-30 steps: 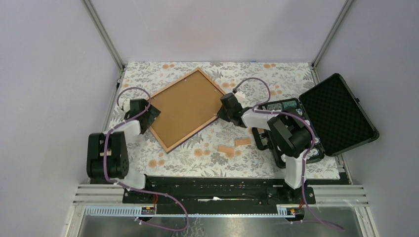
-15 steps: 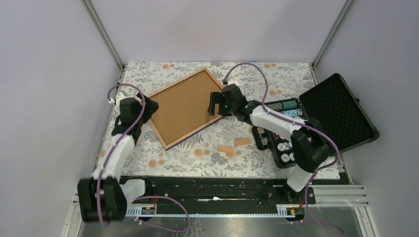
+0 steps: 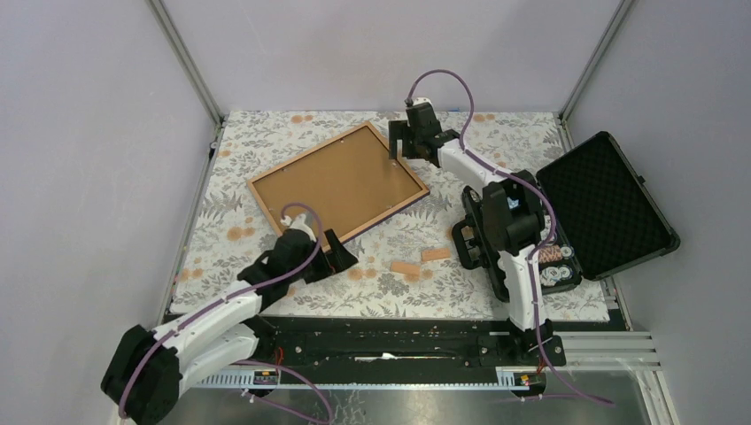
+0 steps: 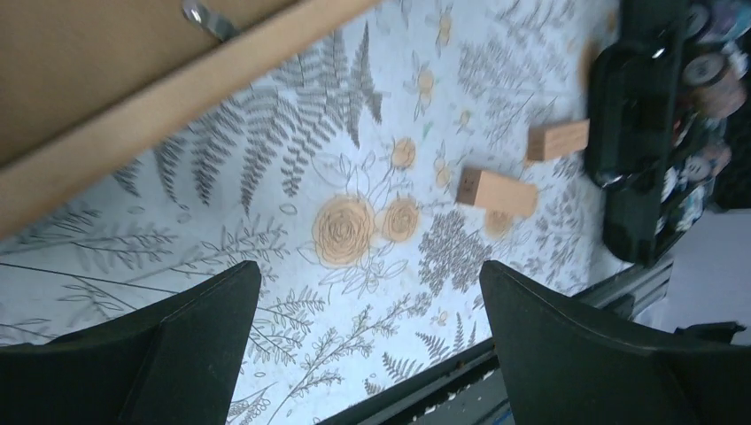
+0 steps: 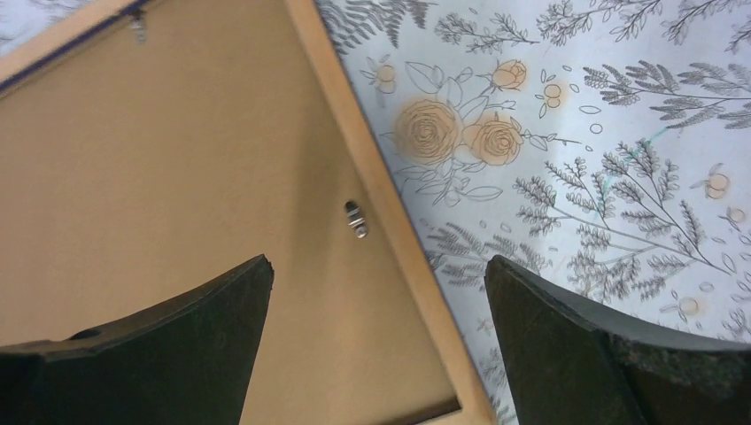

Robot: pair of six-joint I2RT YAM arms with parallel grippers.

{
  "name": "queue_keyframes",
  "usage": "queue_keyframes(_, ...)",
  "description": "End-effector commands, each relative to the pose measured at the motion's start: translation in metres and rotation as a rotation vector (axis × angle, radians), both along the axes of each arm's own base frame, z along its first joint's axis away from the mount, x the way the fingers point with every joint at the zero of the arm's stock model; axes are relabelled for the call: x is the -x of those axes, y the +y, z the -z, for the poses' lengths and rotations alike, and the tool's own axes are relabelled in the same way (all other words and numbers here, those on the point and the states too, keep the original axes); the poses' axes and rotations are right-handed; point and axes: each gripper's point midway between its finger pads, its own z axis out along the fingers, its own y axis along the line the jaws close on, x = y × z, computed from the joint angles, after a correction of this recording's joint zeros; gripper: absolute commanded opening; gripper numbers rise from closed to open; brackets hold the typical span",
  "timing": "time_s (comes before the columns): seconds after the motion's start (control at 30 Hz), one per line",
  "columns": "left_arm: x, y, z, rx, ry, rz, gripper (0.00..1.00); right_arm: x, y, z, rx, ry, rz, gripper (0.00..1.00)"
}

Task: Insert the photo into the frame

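The frame (image 3: 306, 154) lies face down on the flowered cloth, its light wood rim around a plain brown backing board (image 3: 341, 181). The photo is hidden. My left gripper (image 3: 345, 254) hangs open beside the frame's near corner. In the left wrist view the left gripper (image 4: 367, 336) has only cloth between its fingers, and the rim (image 4: 177, 97) runs across the upper left. My right gripper (image 3: 403, 149) stands open over the far right corner. In the right wrist view the right gripper (image 5: 376, 328) straddles the rim (image 5: 381, 195) near a small metal clip (image 5: 355, 219).
Two small wooden blocks (image 3: 406, 266) (image 3: 435, 254) lie on the cloth near the front. An open black case (image 3: 602, 204) with a foam-lined lid stands at the right, with round items in its tray (image 3: 553, 266). Enclosure walls and posts ring the table.
The frame has shifted and turned on the cloth. My left arm swung from its left side to its near corner. My right gripper opened and moved to the far corner.
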Motion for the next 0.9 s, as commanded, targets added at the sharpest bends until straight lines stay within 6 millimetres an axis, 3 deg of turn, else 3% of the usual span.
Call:
queue_keyframes(0.0, -0.009, -0.022, 0.003, 0.036, -0.008, -0.009, 0.99, 0.0, 0.007, 0.039, 0.03, 0.109, -0.088, 0.94)
queue_keyframes(0.13, -0.017, -0.036, 0.02, 0.048, 0.035, 0.005, 0.99, -0.005, 0.003, 0.058, 0.036, 0.136, -0.074, 0.84)
queue_keyframes(0.27, -0.031, -0.036, 0.029, 0.031, 0.054, -0.054, 0.99, -0.005, 0.005, 0.076, -0.026, 0.201, -0.084, 0.63)
queue_keyframes(0.4, -0.058, -0.009, 0.032, -0.044, 0.049, -0.149, 0.99, 0.013, 0.004, 0.086, -0.069, 0.264, -0.048, 0.46)
queue_keyframes(0.5, -0.075, 0.029, 0.042, -0.1, 0.088, -0.24, 0.99, 0.041, 0.01, 0.092, -0.179, 0.309, -0.039, 0.37)
queue_keyframes(0.53, -0.078, 0.032, 0.042, -0.084, 0.085, -0.237, 0.99, 0.055, 0.01, 0.099, -0.207, 0.334, -0.036, 0.36)
queue_keyframes(0.7, -0.09, 0.05, 0.042, -0.08, 0.075, -0.278, 0.98, 0.076, 0.001, 0.08, -0.241, 0.315, -0.015, 0.34)
queue_keyframes(0.77, -0.089, 0.05, 0.043, -0.063, 0.071, -0.278, 0.99, 0.073, -0.006, 0.072, -0.21, 0.277, -0.013, 0.44)
queue_keyframes(0.87, -0.082, 0.045, 0.048, -0.023, 0.068, -0.257, 0.98, 0.064, -0.015, 0.069, -0.156, 0.238, 0.02, 0.67)
